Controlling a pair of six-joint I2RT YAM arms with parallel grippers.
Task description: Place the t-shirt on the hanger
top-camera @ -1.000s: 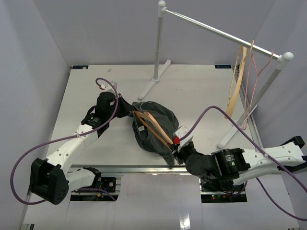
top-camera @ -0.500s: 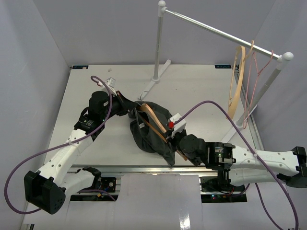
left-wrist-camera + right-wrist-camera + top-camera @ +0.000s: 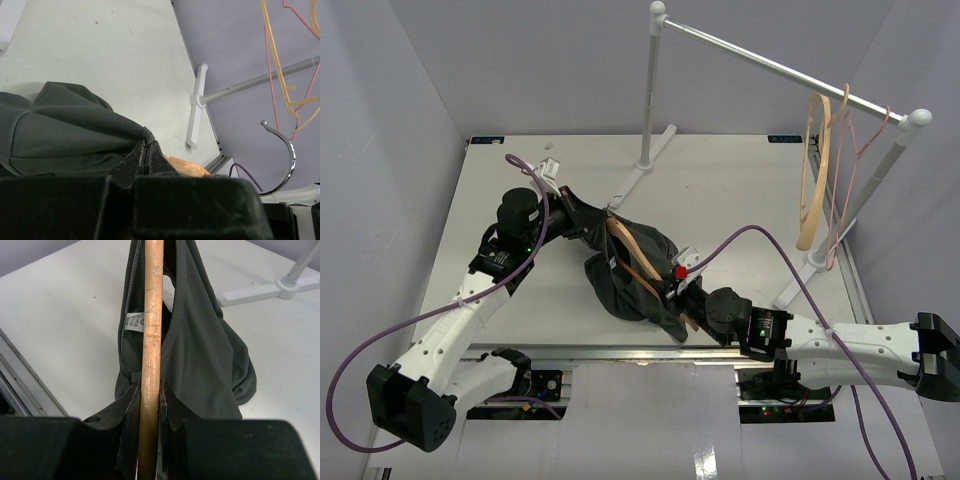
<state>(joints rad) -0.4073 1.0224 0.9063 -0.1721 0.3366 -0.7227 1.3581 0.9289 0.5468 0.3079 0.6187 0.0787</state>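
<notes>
The dark t-shirt (image 3: 645, 275) is held up over the middle of the table, with the tan wooden hanger (image 3: 632, 258) running through it. My left gripper (image 3: 585, 222) is at the shirt's far left edge. Its jaws (image 3: 146, 148) are shut on a fold of the t-shirt (image 3: 65, 135), with a bit of the hanger (image 3: 189, 167) and its metal hook (image 3: 286, 160) behind them. My right gripper (image 3: 678, 300) is at the shirt's near right side, shut on the hanger bar (image 3: 152, 325). That bar passes into the t-shirt (image 3: 205, 355) beside the white neck label (image 3: 134, 321).
A garment rack stands at the back right, its rail (image 3: 770, 65) sloping over the table and one foot (image 3: 645, 160) at the back centre. Another wooden hanger (image 3: 810, 175) and a thin pink hanger (image 3: 848, 170) hang on it. The rack foot (image 3: 197, 107) shows near the shirt.
The right arm has reached further left, pushing the hanger deeper into the shirt. The left gripper has lifted the shirt's edge. Both grips are unchanged.
</notes>
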